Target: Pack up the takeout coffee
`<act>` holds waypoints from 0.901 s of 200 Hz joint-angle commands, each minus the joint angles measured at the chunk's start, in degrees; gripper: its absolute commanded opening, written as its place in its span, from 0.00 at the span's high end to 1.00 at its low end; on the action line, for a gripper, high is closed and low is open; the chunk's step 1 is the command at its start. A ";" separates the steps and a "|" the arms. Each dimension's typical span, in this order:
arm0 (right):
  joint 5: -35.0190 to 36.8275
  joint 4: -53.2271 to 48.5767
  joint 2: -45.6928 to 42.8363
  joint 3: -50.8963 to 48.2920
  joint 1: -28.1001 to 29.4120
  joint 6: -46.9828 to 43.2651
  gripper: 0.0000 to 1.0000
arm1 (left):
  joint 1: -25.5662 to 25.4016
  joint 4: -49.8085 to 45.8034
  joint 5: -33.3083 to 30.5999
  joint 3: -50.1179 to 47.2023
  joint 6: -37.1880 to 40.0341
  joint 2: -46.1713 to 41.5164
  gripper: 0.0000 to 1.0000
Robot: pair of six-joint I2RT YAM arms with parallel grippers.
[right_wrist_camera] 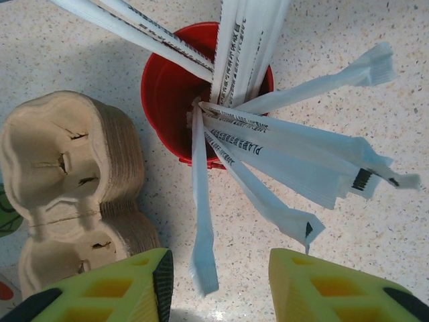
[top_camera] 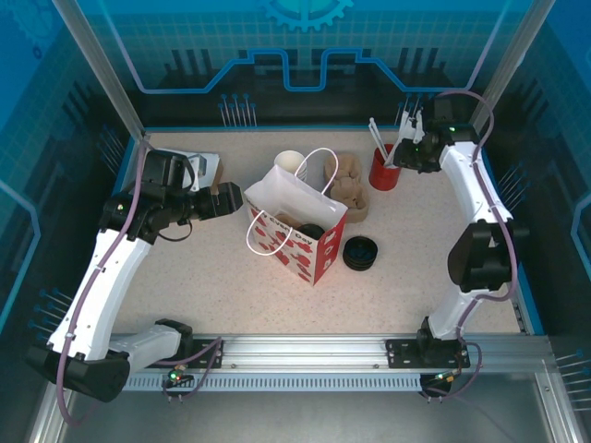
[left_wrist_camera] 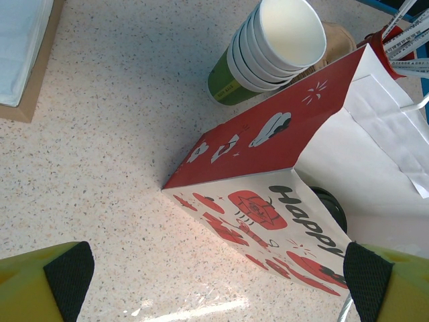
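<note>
Takeout coffee [top_camera: 311, 231] seems already inside the gift bag [top_camera: 295, 198] — left claw [left_wrist_camera: 216, 278] gapes; right claw [right_wrist_camera: 218, 282], parted around a wrapped straw [right_wrist_camera: 201, 201], hasn't gripped.

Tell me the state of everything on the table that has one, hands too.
Bag: open, upright.
Coffee: lidded, inside the bag.
Cup stack: lidless, upright.
Red cup: upright, holding wrapped straws.
Loose lids: stacked beside the bag.
Left hand: open, empty.
Right hand: open around a straw end.

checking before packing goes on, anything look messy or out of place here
The wrapped straws in the red cup splay out untidily, several drooping over the rim towards the table. The paper bag stands open; nothing looks spilled.
</note>
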 commanded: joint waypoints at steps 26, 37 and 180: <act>0.11 0.90 3.17 2.74 0.41 0.81 0.63 | 0.62 -0.48 -0.57 -0.39 1.37 -0.08 0.01; 0.20 0.72 3.76 3.13 0.48 0.67 0.66 | 0.67 -0.45 -0.57 -0.59 1.31 -0.17 0.01; 7.58 -7.13 -5.86 5.45 4.54 -3.67 0.90 | 0.63 0.01 -0.39 -1.61 1.32 -0.93 0.01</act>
